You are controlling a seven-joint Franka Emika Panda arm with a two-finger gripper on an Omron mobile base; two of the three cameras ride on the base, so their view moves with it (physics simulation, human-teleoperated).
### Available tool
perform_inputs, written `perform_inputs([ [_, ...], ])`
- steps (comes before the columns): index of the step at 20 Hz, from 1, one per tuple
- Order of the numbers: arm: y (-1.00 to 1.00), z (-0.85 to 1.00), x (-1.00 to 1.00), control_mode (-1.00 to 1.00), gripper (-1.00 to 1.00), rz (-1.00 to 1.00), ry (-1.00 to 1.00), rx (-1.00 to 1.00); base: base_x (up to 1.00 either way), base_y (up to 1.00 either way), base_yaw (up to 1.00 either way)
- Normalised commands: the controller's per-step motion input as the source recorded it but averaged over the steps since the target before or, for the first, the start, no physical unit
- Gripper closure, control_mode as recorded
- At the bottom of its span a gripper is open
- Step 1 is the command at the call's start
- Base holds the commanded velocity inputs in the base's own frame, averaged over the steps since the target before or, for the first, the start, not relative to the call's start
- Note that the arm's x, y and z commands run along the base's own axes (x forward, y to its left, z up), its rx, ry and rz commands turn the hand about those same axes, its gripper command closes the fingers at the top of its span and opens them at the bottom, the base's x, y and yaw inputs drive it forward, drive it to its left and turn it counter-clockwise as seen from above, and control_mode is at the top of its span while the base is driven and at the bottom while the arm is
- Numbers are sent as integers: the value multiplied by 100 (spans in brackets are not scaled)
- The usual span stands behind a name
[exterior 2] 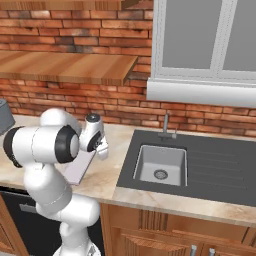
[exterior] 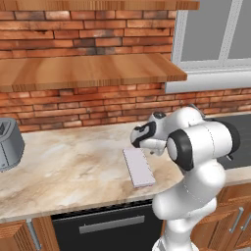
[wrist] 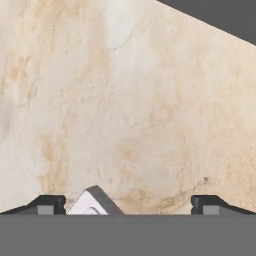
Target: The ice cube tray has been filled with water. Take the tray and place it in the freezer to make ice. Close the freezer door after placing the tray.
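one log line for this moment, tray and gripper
phase: reaching for tray | ice cube tray: flat on counter, not held | gripper: open, above tray's corner | sink: beside it

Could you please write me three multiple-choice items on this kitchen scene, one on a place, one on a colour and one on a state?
1. Where does the ice cube tray lie?
A. in the sink
B. flat on the counter
C. on the wooden shelf

2. What colour is the sink basin?
A. grey
B. red
C. green

3. How does the gripper stand?
A. shut on the tray
B. shut on nothing
C. open

Key: 1 B, the tray rests flat on the marble counter beside the arm. 2 A, the basin is grey, set in a dark surround. 3 C, the hand view shows the two fingertips wide apart, with just a corner of the tray between them.
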Motion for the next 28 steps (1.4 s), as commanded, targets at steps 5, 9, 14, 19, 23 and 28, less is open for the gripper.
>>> perform_inputs([
  [5, 1, -29, 11, -100, -100, -5, 0, 0, 0, 0, 0],
  [9, 8, -25, 0, -100, -100, -12, 2, 0, 0, 0, 0],
  [14, 15, -19, 0, -100, -100, -16, 6, 1, 0, 0, 0],
  [19, 30, -6, 0, -100, -100, -15, 1, 0, 0, 0, 0],
  [23, 46, -6, -3, -100, -100, -14, 0, 0, 0, 0, 0],
  [28, 56, -14, -12, -100, -100, -13, 0, 0, 0, 0, 0],
])
